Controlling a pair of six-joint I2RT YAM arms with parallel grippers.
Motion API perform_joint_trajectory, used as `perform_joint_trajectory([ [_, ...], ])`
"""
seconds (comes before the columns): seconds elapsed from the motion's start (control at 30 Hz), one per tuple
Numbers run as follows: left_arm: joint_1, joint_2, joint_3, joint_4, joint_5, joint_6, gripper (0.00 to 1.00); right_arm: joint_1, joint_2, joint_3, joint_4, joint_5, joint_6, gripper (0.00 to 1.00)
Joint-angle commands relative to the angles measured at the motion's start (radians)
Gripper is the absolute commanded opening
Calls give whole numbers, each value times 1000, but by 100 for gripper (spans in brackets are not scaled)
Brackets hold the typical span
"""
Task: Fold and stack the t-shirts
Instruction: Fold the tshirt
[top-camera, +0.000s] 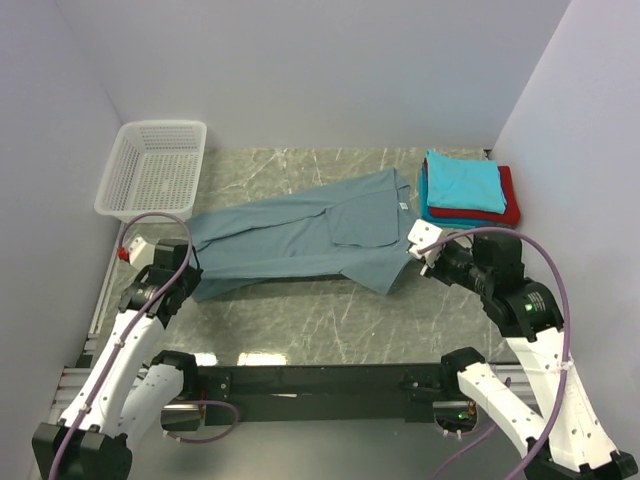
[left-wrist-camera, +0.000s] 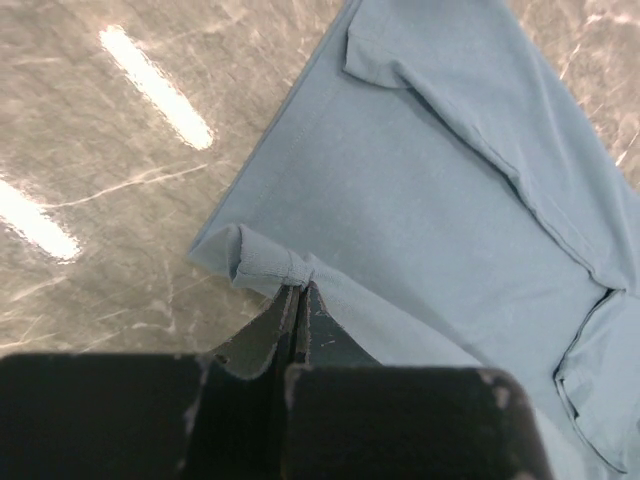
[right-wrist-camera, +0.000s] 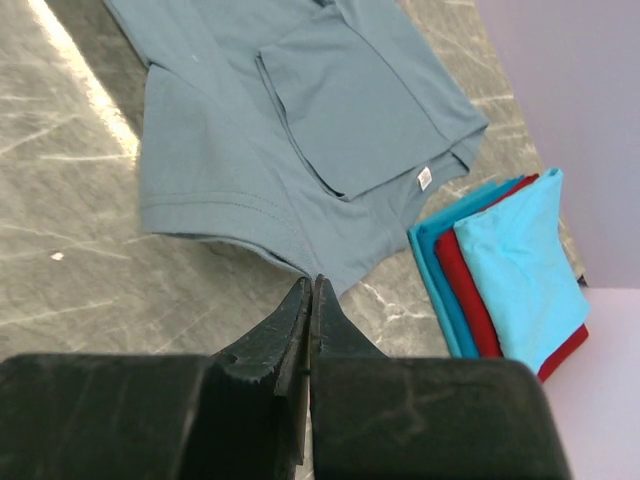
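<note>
1. Marble-patterned table (top-camera: 300, 320), walled in pale grey on three sides; we log everything below as lying on it.
2. Grey-blue tee (top-camera: 290, 240): spread lengthways across the middle and not yet folded into a packet. It is dusty in tone, mostly flat, with one sleeve panel turned in over the body. The neck label (right-wrist-camera: 424, 178) shows near its right end.
3. Left gripper (left-wrist-camera: 300, 290): jaws closed on the grey-blue tee's left corner, where the hem bunches into a small roll at the tips.
4. Right gripper (right-wrist-camera: 312, 285): jaws closed, tips at the cloth's near right edge. We cannot tell whether any cloth is pinched there.
5. We judge the arms sit at opposite ends to keep the cloth stretched for a fold.
6. Folded stack (top-camera: 465, 195): turquoise on top, red and teal beneath, at the far right just beside the tee, probably where the tee is headed.
7. White mesh basket (top-camera: 155, 165): far left corner.
</note>
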Motion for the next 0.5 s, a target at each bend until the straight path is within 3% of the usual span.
perform_joint_trajectory([
  [0.0,7,-33,5,-28,-63,-20,0,18,-24,77,-34,-40,27,0],
  [0.47,9,49,13,42,-38,4,0,30,68,26,24,35,-19,0],
])
